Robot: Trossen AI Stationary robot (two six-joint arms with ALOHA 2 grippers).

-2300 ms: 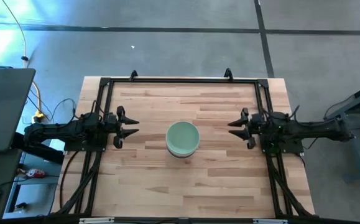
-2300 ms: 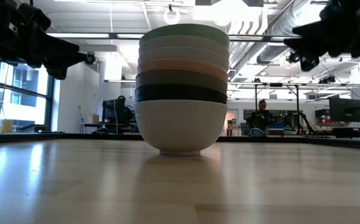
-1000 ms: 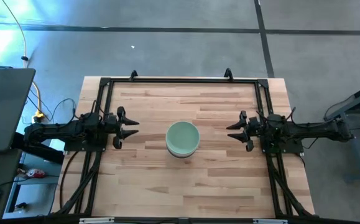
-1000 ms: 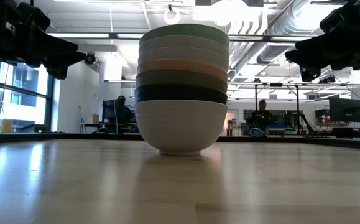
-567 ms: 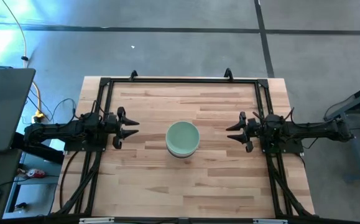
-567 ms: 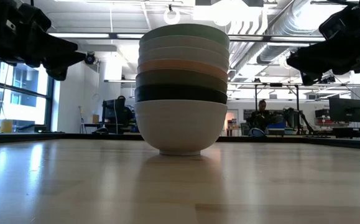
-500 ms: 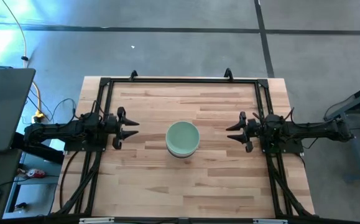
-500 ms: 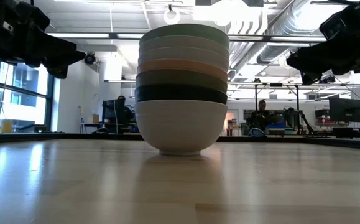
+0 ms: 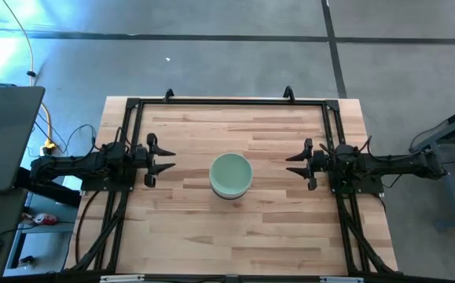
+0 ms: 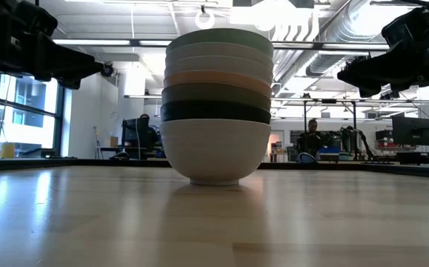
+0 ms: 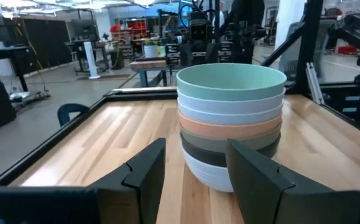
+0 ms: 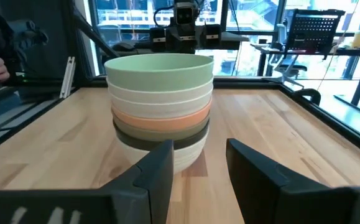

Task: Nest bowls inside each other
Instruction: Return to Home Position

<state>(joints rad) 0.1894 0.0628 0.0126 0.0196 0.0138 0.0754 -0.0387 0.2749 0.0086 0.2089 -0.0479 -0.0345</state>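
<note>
- The bowls (image 10: 215, 89) stand nested in one stack (image 12: 160, 106) at the middle of the table (image 9: 274, 228), well apart from both claws
- From above only the green bowl (image 9: 231, 174) shows; it hides every bowl under it, save a thin pale edge on one side
- The low view gives the order: the white bottom bowl (image 10: 214, 148) on the wood, then the black bowl (image 10: 215, 111), olive bowl (image 10: 215, 94), peach bowl (image 10: 218, 77), lower white bowl (image 10: 218, 65) and upper white bowl (image 10: 218, 50), with the green one on top
- Above the bottom bowl, each shows only a band of outer wall below its rim; the rest sits hidden in the bowl beneath
- The left claw (image 9: 166, 161) hangs over the table's left part, pointing at the stack, spread and holding nothing; in its wrist view the fingers (image 11: 145, 174) cover part of the bottom bowl's foot
- The right claw (image 9: 294, 163) mirrors it over the right part, also spread and bare; its fingers (image 12: 158, 171) hide the lower edges of the bottom bowl
- In both wrist views the black bowl is a clear dark band, easy to tell from the olive one
- In the low view the arms (image 10: 32, 44) are dark shapes in the upper corners, cut off by the edges; the claw tips can be made out there
- Beyond the table a person (image 10: 312, 137) sits far off, small and dim
</note>
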